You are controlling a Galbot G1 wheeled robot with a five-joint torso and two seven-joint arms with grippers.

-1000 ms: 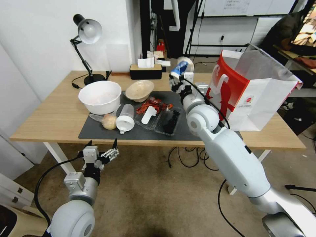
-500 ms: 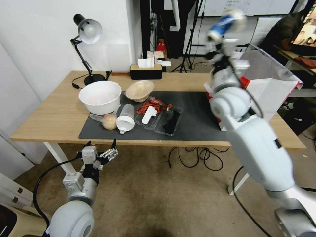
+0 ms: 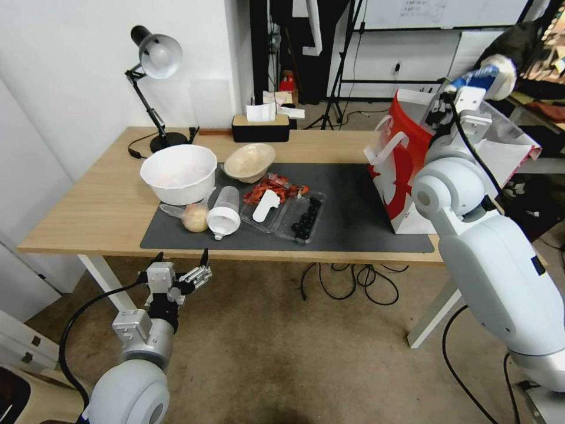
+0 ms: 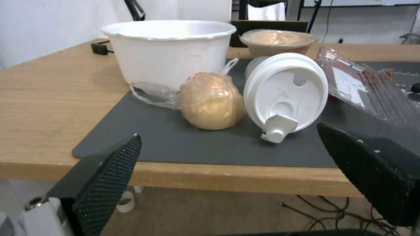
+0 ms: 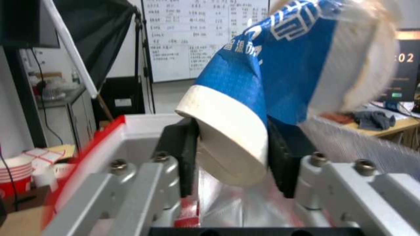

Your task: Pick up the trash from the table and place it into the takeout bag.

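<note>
My right gripper [image 3: 454, 93] is opening on the blue-and-white paper cup [image 3: 486, 76], held tilted above the open mouth of the takeout bag [image 3: 400, 159] at the table's right end. The right wrist view shows the cup [image 5: 280, 65] with its base between the pads [image 5: 183, 154], over the bag's foil lining [image 5: 245, 203]. On the dark mat [image 3: 353, 206] lie a tan bowl [image 3: 250, 160], a beige lump [image 3: 195, 217], a clear lidded cup [image 3: 224, 212] on its side and red wrappers [image 3: 273, 188]. My left gripper [image 3: 182, 274] hangs open in front of the table's [image 3: 88, 206] front edge, facing the lump [image 4: 212, 101].
A large white bowl [image 3: 178, 172] stands left of the tan bowl. A clear plastic tray [image 3: 300, 218] with dark bits lies mid-mat. A desk lamp [image 3: 156, 59] and tissue box [image 3: 261, 126] stand at the back. Cables lie on the floor under the table.
My right arm has swung the paper cup from above the mat's far edge up and to the right, over the bag. The left arm has not moved.
</note>
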